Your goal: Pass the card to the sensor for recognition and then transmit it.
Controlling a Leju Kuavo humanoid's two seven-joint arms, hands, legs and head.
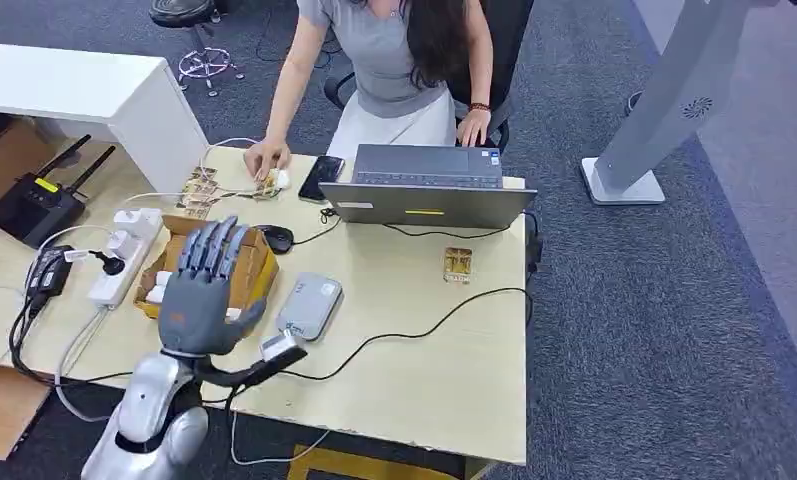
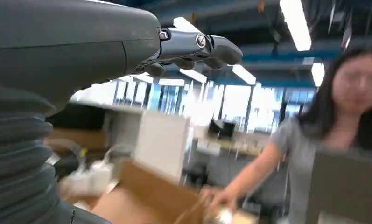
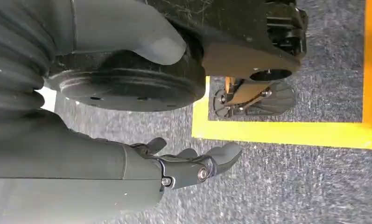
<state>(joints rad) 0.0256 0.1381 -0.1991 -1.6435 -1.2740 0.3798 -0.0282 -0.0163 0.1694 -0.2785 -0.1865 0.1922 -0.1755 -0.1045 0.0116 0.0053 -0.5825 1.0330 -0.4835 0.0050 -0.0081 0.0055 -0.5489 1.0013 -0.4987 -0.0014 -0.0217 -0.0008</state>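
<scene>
Left hand (image 1: pixel 202 290) is raised over the worktop (image 1: pixel 424 350), back of the hand toward the head camera, fingers spread and extended, holding nothing. It hides much of the cardboard box (image 1: pixel 254 262) beneath it; the box contents are mostly covered. In the left wrist view the same hand (image 2: pixel 193 46) shows its fingers stretched out, and everything beyond them is blurred: the person (image 2: pixel 314 140) and the box (image 2: pixel 146 196) are only rough shapes.

Right hand (image 3: pixel 193 163) hangs over grey carpet (image 3: pixel 291 186), fingers loosely apart, nothing in it.

One card (image 1: pixel 458 264) lies flat on the worktop, just in front of the laptop (image 1: pixel 429 185) toward the right edge, well apart from the left hand. Its long axis runs roughly front-to-back, short edge toward the laptop. Face print is too small to read.

More cards (image 1: pixel 200 192) lie near the far left corner, partly overlapping; how many cannot be told. The person's hand (image 1: pixel 266 158) rests on the worktop by them, partly covering another small pile.

The grey sensor (image 1: pixel 309 306) lies just right of the box, a cable running past it across the worktop. A phone (image 1: pixel 321 177) lies beside the laptop.
</scene>
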